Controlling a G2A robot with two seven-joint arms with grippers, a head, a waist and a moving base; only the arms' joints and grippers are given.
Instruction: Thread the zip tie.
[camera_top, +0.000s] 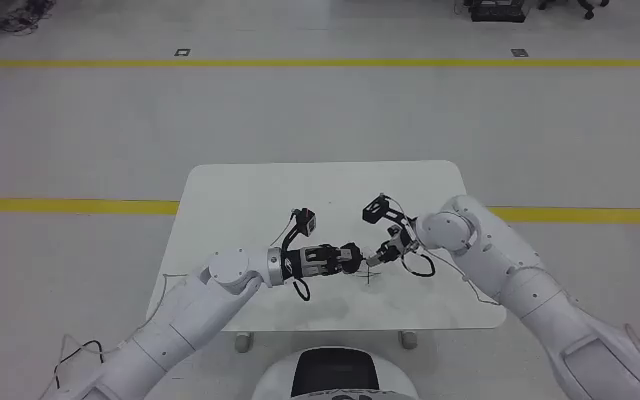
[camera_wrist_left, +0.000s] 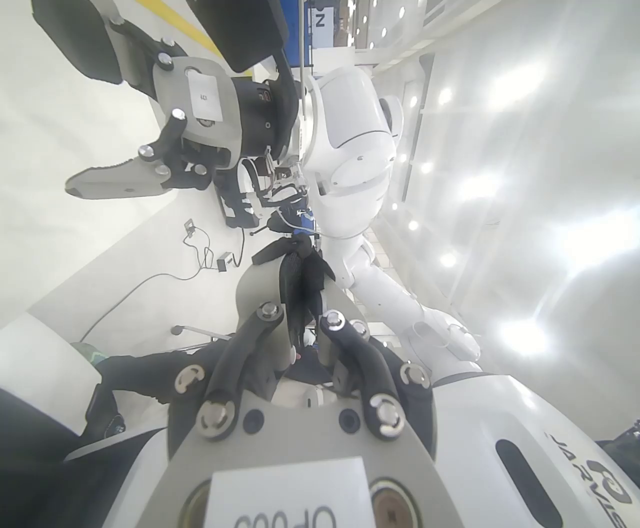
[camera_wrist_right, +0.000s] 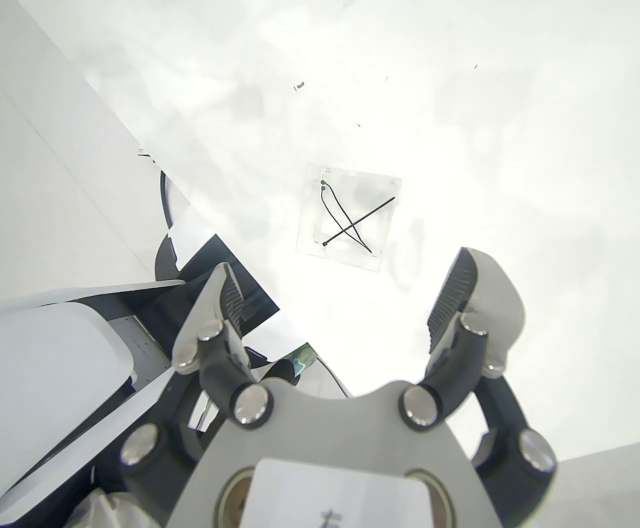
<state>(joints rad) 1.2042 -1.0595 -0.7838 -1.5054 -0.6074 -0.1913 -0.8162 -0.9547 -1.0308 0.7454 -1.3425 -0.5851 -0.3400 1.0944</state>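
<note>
Pickup stage, by my reckoning: two zip ties (camera_wrist_right: 352, 227) lie crossed on a clear pad (camera_wrist_right: 311, 235) on the table (camera_wrist_right: 500, 150). The right end effector (camera_wrist_right: 345, 272) hangs wide above them. The left end effector (camera_wrist_left: 300, 270) is pinched narrow, contents unclear. Next: descend and grip one tie.

A white counter (camera_top: 250, 190) stands on a pale floor (camera_top: 320, 120). A far yellow line (camera_top: 300, 63) runs at 12 o'clock. A near yellow line (camera_top: 80, 206) crosses from 9 to 3 o'clock. A clear square sheet (camera_wrist_right: 380, 235) lies on the counter. A black cable (camera_top: 75, 352) trails at 7 o'clock.
</note>
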